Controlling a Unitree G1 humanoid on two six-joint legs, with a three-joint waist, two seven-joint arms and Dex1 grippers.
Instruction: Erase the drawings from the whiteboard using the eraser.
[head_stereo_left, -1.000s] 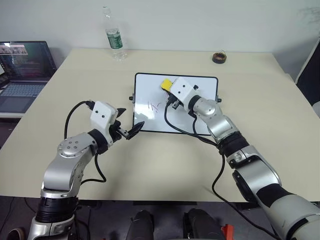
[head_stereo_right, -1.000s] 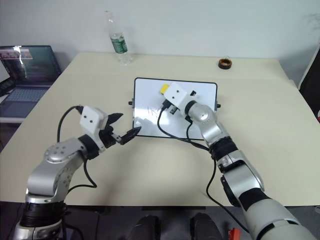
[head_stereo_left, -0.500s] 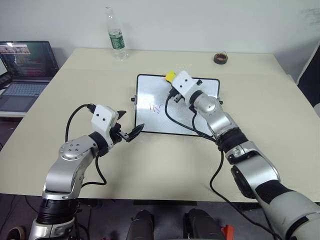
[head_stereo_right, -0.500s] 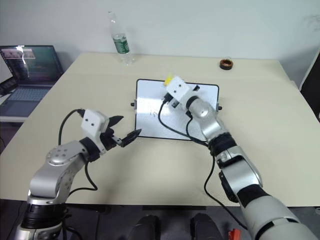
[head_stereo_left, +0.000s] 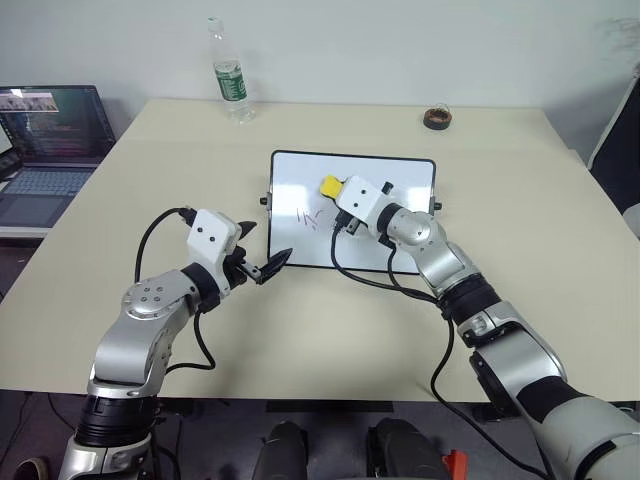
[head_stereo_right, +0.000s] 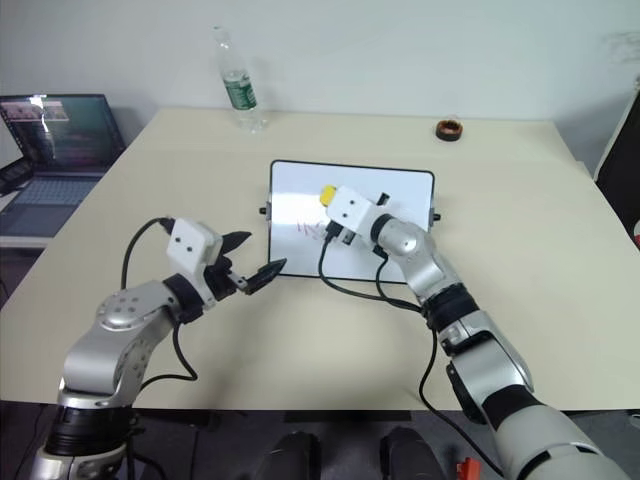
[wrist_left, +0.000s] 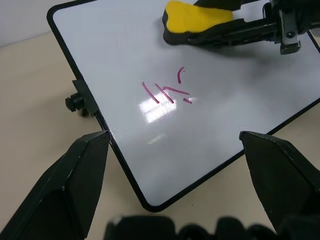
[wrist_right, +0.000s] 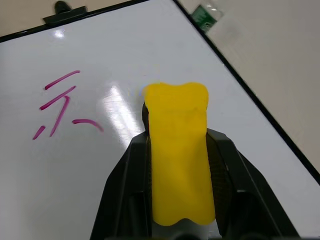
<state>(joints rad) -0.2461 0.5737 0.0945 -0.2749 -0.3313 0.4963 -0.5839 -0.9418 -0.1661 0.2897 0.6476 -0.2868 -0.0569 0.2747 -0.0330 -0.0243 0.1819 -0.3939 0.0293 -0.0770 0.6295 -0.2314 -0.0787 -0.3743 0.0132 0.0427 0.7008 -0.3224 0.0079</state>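
The small black-framed white whiteboard (head_stereo_left: 352, 210), lying at the middle of the beige tabletop (head_stereo_left: 560, 230) towards its far edge, could be pushed askew if swept too hard, since it is not pinned by the left gripper (head_stereo_left: 262, 255), which is held open just beside its near left corner. The red marker drawings (wrist_left: 166, 91) could be missed, as the yellow block eraser (wrist_right: 178, 160) is clamped in the right gripper (wrist_right: 177, 172) beside them, with the arm reached level.

No text could be read; the bottle's (head_stereo_left: 228, 75) green label and the laptop screen (head_stereo_left: 55, 110) were illegible.

The right pincer (wrist_right: 177, 165) hides only part of the eraser's (wrist_right: 178, 150) black underside.
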